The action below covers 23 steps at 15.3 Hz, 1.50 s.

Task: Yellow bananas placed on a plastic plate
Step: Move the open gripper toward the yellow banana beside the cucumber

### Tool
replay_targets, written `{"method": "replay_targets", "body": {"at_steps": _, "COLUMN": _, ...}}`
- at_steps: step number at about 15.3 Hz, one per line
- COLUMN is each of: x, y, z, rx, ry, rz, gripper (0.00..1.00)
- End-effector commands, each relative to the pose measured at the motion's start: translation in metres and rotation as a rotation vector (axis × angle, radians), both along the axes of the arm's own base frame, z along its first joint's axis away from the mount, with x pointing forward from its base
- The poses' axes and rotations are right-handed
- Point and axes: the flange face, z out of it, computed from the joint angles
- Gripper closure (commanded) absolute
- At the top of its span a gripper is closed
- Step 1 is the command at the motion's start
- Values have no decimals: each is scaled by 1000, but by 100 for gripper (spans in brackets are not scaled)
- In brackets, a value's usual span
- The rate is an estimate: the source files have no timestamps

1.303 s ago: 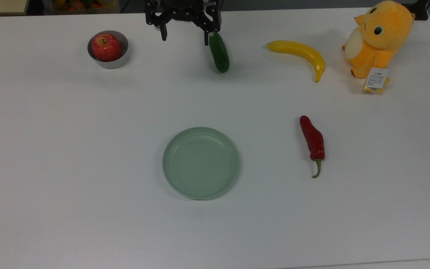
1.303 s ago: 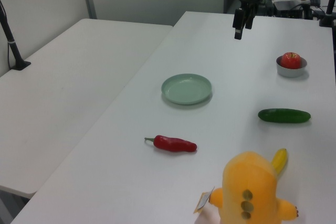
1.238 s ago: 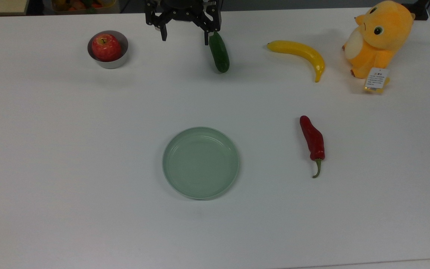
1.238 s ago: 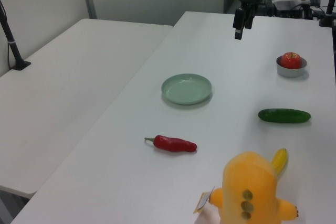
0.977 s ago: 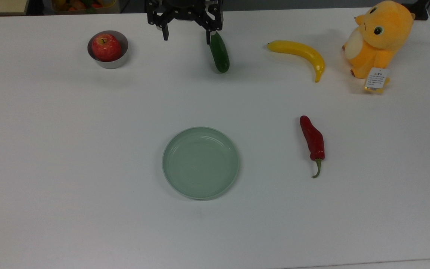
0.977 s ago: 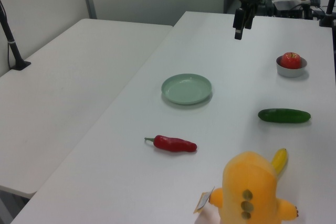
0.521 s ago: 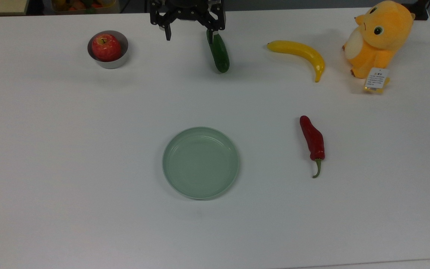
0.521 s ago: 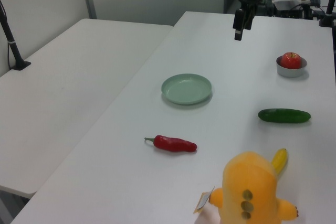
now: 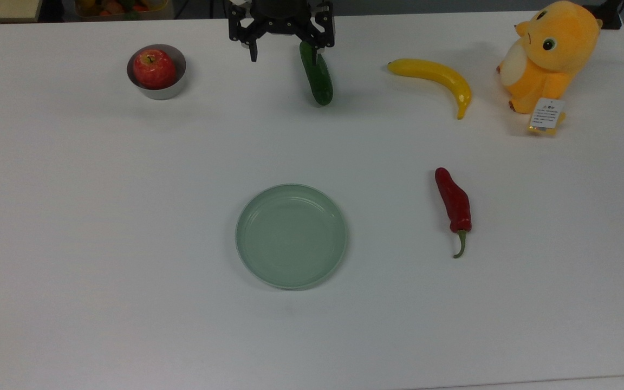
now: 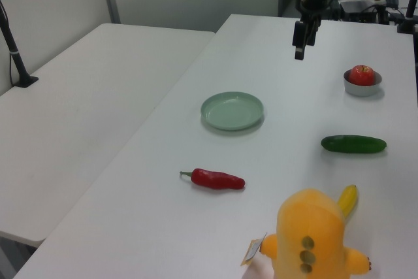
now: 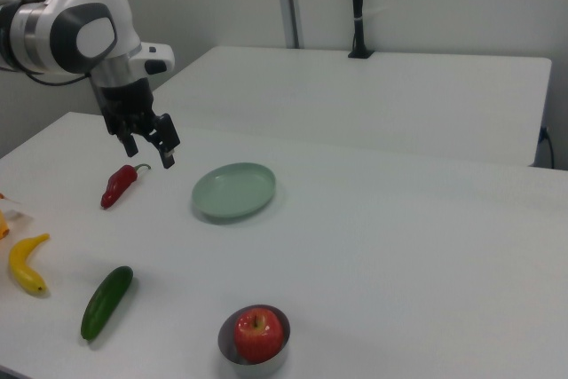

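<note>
White tabletop (image 9: 128, 216) carrying, largest to smallest: an orange plush toy (image 9: 547, 54); the plastic plate (image 9: 291, 236), empty near the table's middle; the yellow banana (image 9: 435, 77), lying flat at the far edge between the plush toy and a green cucumber (image 9: 317, 76), well apart from the plate; a red chili pepper (image 9: 454, 206); and an apple (image 9: 153, 68) in a metal bowl (image 9: 174, 86). The gripper (image 9: 283, 50) hangs above the table near the cucumber, fingers spread apart and holding nothing. No step is complete: reaching, grasping, carrying and placing all remain.
</note>
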Motion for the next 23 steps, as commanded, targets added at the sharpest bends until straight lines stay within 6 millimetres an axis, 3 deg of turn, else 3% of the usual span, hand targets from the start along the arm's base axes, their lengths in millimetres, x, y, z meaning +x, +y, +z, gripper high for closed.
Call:
{"method": "replay_targets", "body": {"at_steps": 1, "x": -31, "y": 16, "z": -8, "rx": 8, "ry": 5, "rz": 38, "gripper": 0}}
{"method": "replay_targets", "body": {"at_steps": 5, "x": -62, "y": 32, "z": -18, "rx": -4, "ry": 27, "rz": 84, "gripper": 0}}
{"method": "replay_targets", "body": {"at_steps": 10, "x": -67, "y": 43, "z": -20, "rx": -8, "ry": 31, "rz": 107, "gripper": 0}}
{"method": "replay_targets", "body": {"at_steps": 16, "x": -82, "y": 65, "z": -38, "rx": -23, "ry": 69, "rz": 151, "gripper": 0}}
{"method": "replay_targets", "body": {"at_steps": 23, "x": -109, "y": 123, "z": -45, "rx": -35, "ry": 85, "rz": 320, "gripper": 0}}
